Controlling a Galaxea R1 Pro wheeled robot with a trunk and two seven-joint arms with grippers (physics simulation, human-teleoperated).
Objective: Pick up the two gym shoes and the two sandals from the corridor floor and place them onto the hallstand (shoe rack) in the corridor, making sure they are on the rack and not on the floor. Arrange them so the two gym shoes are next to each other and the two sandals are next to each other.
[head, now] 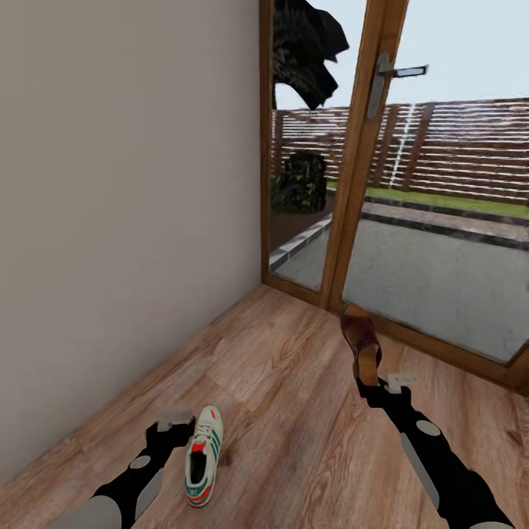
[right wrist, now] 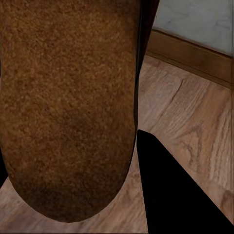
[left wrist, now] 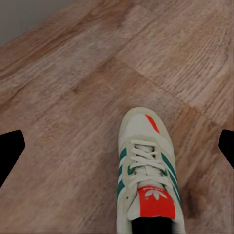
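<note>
Progress is early: right gripper [head: 369, 380] is clamped on one sandal [head: 361, 338], while left gripper [head: 176, 425], jaws apart, has a gym shoe [head: 203, 455] just beside them on the corridor floor [head: 294, 382].

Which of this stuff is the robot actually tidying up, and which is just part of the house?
Part of the job:
sneaker, lying on the floor by the left gripper
sandal, held up off the floor in the right gripper

Just there:
wall
glass door with its handle
fence outside
</note>
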